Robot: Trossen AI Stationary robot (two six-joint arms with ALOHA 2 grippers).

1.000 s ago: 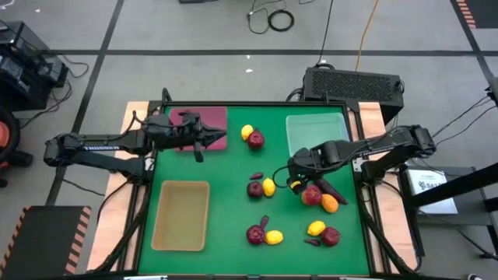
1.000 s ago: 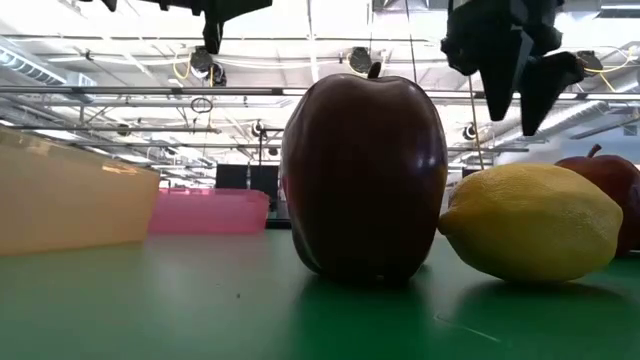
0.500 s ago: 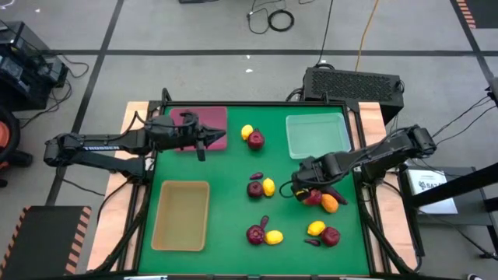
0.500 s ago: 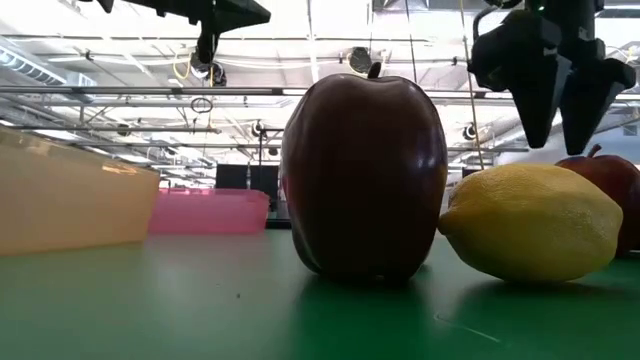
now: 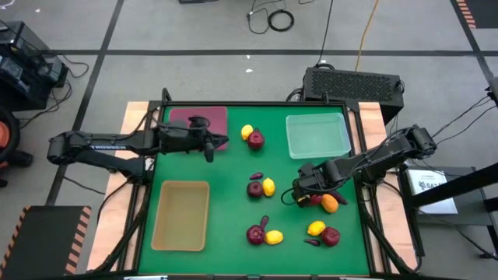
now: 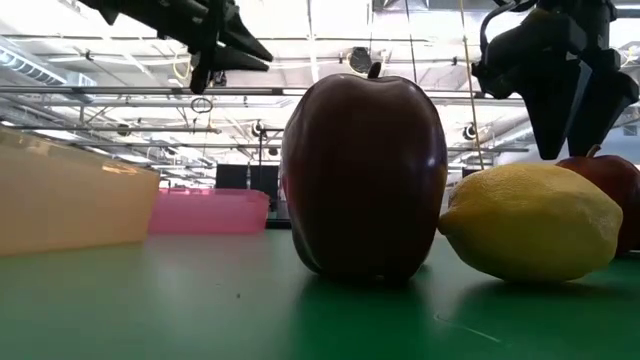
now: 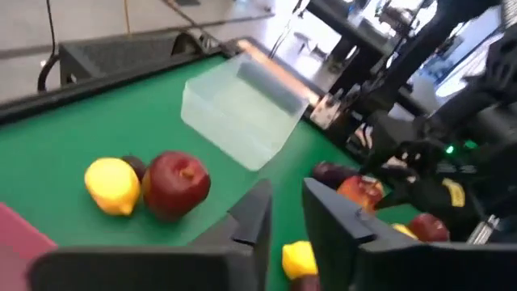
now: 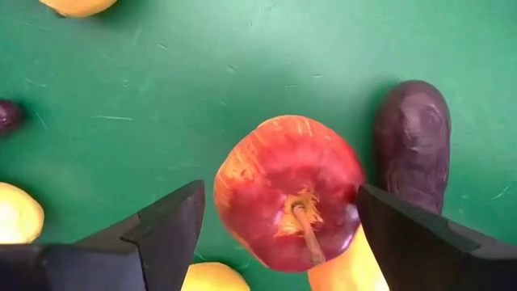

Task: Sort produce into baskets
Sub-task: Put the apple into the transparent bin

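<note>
1. Since a second ago, the right tool (image 5: 305,193) has shifted slightly and lowered over the fruit cluster at the right, and now sits over a red apple (image 8: 289,202); the left tool (image 5: 212,145) has edged further out from the maroon tray (image 5: 204,117).
2. That apple stands stem-up on the green worktop (image 5: 226,202), directly between the right tool's two fingers (image 8: 166,226), which are spread wide with a gap on each side and grip nothing.
3. A dark purple vegetable (image 8: 412,141) lies just beside the apple, close to one finger; its long axis runs roughly along the fingers' direction. An orange fruit (image 5: 330,204) touches or nearly touches the apple on the other side.
4. Judging from this, the coming move is a straight descent and close; the crowding neighbours could get nudged.
5. The right arm reaches in low from the right edge, wrist pointing down.
6. The left tool hovers near the maroon tray, fingers slightly apart and empty.
7. The clear tray (image 5: 317,134) and tan tray (image 5: 180,215) hold nothing.
</note>
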